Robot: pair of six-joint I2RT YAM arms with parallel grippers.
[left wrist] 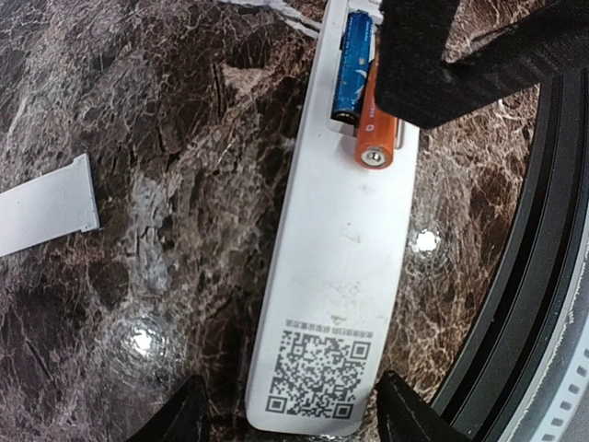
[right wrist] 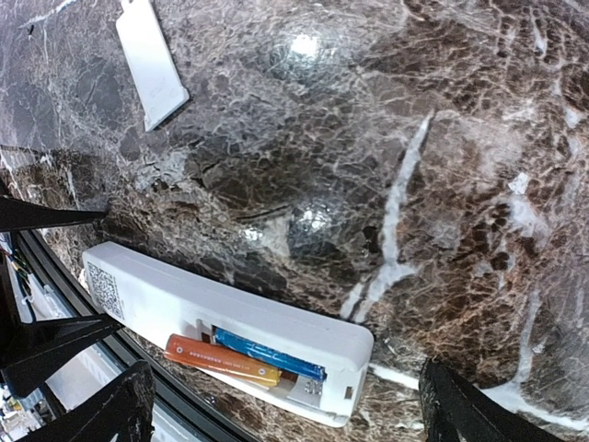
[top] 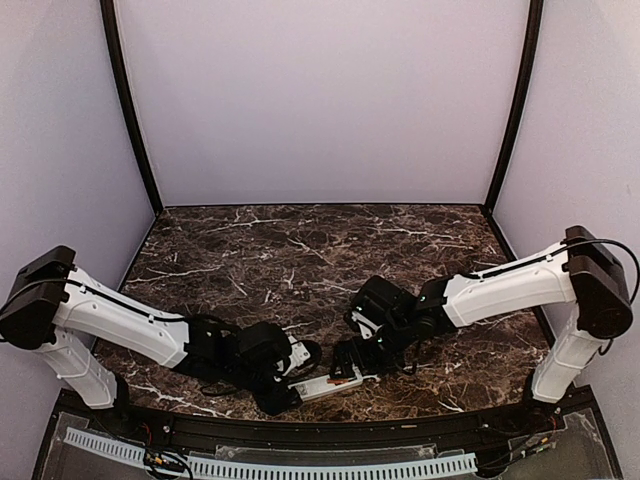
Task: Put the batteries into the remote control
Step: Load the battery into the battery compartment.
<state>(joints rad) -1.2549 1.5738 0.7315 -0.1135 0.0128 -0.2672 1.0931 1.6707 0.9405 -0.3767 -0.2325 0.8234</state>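
**Left tool bracing, right tool above the batteries**
Left tool [left wrist: 294, 416] stands spread astride the coded end of the slim white plastic remote control [left wrist: 340, 239], which lies face down on the dark marbled desk [left wrist: 138, 184] (apparently to stop it sliding). Right tool [right wrist: 290, 401] hangs spread wide overhead. The blue cylindrical battery [left wrist: 353, 64] looks seated; the orange-red cylindrical battery [left wrist: 375, 138] overhangs the compartment edge.

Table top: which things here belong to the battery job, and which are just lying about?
Job: remote control; blue battery; orange battery.
Lying about: flat white piece, apart from the remote, perhaps its cover.
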